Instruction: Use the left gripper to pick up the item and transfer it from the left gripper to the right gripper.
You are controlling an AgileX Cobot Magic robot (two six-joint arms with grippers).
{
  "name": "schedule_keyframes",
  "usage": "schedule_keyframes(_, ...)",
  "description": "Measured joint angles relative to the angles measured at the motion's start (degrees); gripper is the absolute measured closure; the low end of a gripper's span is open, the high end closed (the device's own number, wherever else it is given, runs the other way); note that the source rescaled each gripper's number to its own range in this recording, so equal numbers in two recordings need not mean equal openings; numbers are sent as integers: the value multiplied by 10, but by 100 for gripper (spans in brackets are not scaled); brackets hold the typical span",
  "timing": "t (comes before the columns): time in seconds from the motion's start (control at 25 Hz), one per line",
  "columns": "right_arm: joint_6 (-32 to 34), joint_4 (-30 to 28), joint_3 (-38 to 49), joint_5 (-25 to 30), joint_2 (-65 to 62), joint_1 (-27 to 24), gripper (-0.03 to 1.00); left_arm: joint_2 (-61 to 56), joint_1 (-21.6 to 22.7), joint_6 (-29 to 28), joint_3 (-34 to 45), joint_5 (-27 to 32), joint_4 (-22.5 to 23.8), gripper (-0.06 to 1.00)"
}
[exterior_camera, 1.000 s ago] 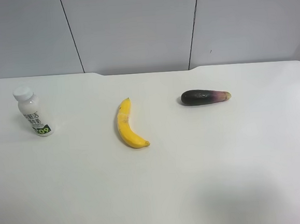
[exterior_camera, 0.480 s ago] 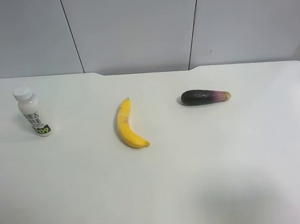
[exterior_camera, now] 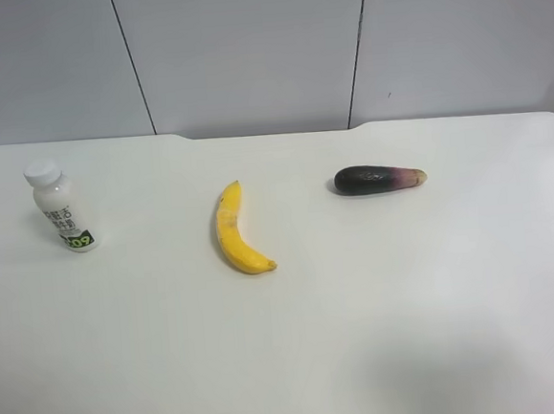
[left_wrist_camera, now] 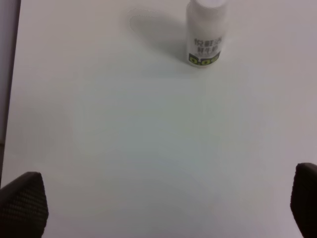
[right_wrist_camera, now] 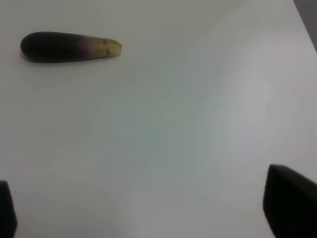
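Nothing on the table (exterior_camera: pixel 364 334) has shifted since the earlier frames: bottle, banana and eggplant sit where they were, and neither arm has come into the high view. The bottle (exterior_camera: pixel 61 210) stands upright with its cap on, close to the table's edge at the high view's left and a little in front of the back edge, where the grey wall (exterior_camera: pixel 245 46) begins. The banana (exterior_camera: pixel 233 232) lies near the middle, well apart from the bottle, and the eggplant (exterior_camera: pixel 378 178) lies farther toward that view's right, also clear of its neighbours. The whole front half of the table is bare. In the left wrist view the left gripper (left_wrist_camera: pixel 163 203) hangs above bare tabletop with its fingers (left_wrist_camera: pixel 25 203) spread wide and nothing between them; the bottle (left_wrist_camera: pixel 205 34) stands well ahead of it, and the table's side edge shows nearby. The right gripper (right_wrist_camera: pixel 148 206) is likewise spread wide and empty, with the eggplant (right_wrist_camera: pixel 69 46) ahead of it and open surface between.
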Motion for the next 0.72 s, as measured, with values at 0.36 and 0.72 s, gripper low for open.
schedule_keyframes(0.36, 0, 0, 0, 0, 0, 0, -3, 188, -39, -52, -110, 8, 42, -5)
schedule_keyframes(0.72, 0, 0, 0, 0, 0, 0, -3, 338, -60, -90, -184, 7, 47, -5)
